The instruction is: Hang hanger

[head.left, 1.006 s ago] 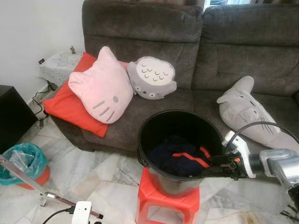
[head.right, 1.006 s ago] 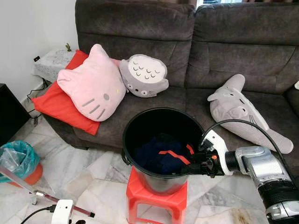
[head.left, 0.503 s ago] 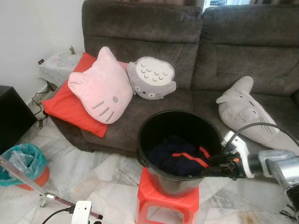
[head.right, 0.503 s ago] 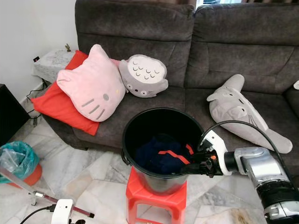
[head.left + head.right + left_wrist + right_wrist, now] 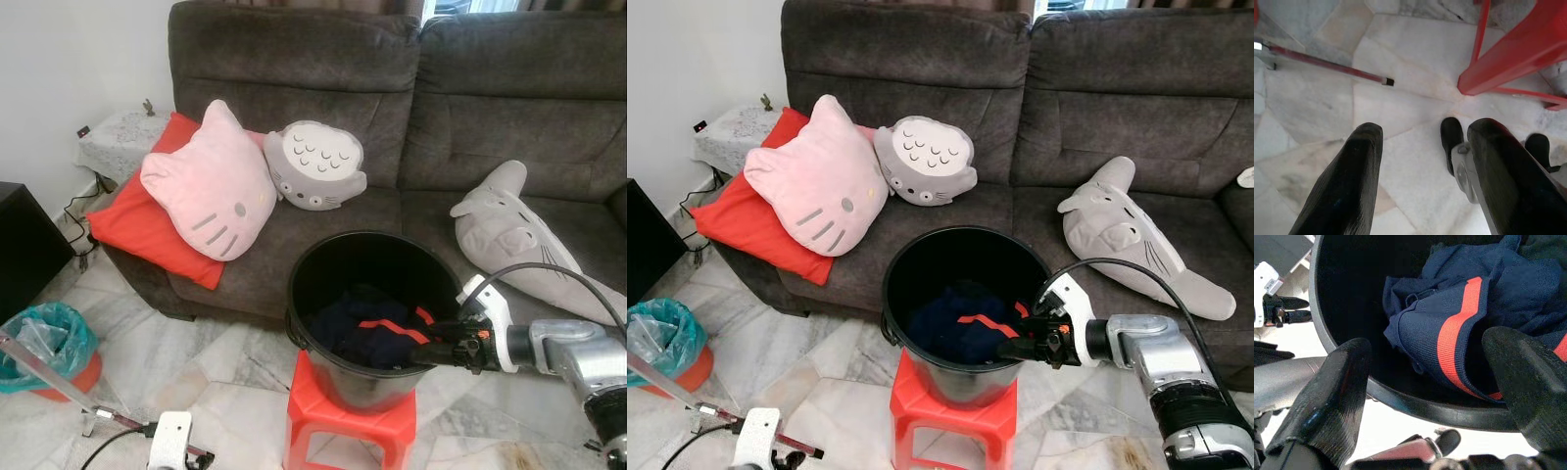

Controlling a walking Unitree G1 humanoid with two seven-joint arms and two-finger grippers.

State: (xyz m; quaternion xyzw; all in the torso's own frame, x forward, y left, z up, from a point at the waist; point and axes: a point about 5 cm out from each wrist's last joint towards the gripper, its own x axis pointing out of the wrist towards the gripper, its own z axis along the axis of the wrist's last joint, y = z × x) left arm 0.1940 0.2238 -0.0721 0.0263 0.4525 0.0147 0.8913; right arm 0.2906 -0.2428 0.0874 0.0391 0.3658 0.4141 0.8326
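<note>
No hanger can be made out anywhere here; what lies within reach is a navy garment (image 5: 1459, 328) with an orange-red stripe, crumpled at the bottom of a black bucket (image 5: 323, 269) that stands on a red stool (image 5: 348, 431). By the look of it the cloth is soft, light and limp, so it should bunch and drape rather than keep any shape, and it is not fragile. The raised fold along the stripe, nearest the rim, looks the best place to pinch, since a flat layer would likely slip away; the deep, dark wall of the bucket leaves little room to tilt

The right gripper (image 5: 423, 354) reaches in level from the right side, its silver forearm stretched nearly horizontal, fingertips just over the bucket's near rim and above the cloth. In the right wrist view its jaws stand wide apart, holding nothing, with the striped fold between them but not touching

The left gripper (image 5: 1420, 171) hangs low beside the stool's leg, pointing at the marble floor (image 5: 1400, 63), jaws parted and empty; a thin red rod (image 5: 1327, 64) lies on the tiles near it

Behind the bucket stands a grey sofa (image 5: 490, 117) with a pink cat cushion (image 5: 208, 184), a red cushion (image 5: 132, 225), a round grey plush (image 5: 313, 164) and a long grey plush (image 5: 514, 230)
</note>
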